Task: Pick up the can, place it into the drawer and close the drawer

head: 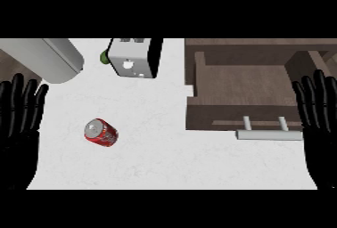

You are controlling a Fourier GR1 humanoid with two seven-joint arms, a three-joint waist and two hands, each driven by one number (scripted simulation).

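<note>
A red can [100, 132] with a silver top stands upright on the white counter [164, 160], left of centre. At the upper right a brown wooden drawer [240, 84] stands pulled out, its inside bare, with a pale bar handle [269, 133] on its front. My left hand [18, 116] rests open at the left edge, fingers up, a short way left of the can. My right hand [318, 116] rests open at the right edge, beside the drawer's right side and handle. Neither hand touches anything.
A white toaster [135, 58] stands at the back centre with a small green thing [104, 57] behind its left side. A grey cylinder-like object [56, 58] lies at the back left.
</note>
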